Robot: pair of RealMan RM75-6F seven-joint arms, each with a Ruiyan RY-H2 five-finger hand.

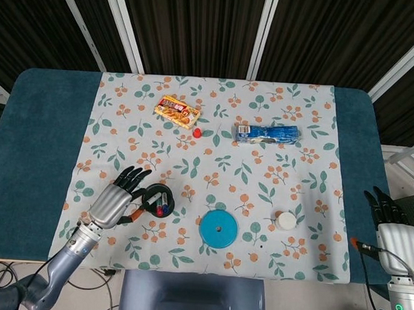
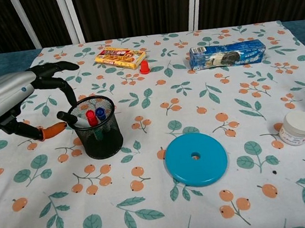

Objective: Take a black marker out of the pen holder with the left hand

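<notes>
A black mesh pen holder (image 2: 96, 132) (image 1: 157, 199) stands on the floral cloth at the front left. Inside lean a black marker (image 2: 68, 117), a red-capped marker (image 2: 92, 118) and a blue-capped one (image 2: 101, 112). My left hand (image 2: 16, 100) (image 1: 117, 201) hovers just left of the holder with fingers spread, its orange-tipped thumb close to the black marker's top, holding nothing. My right hand (image 1: 394, 234) stays off the table's right edge, fingers extended and empty.
A blue disc (image 2: 195, 159) lies right of the holder. A white jar (image 2: 298, 127) sits front right. At the back are a yellow snack box (image 2: 119, 57), a small red cap (image 2: 144, 66) and a blue biscuit pack (image 2: 227, 54).
</notes>
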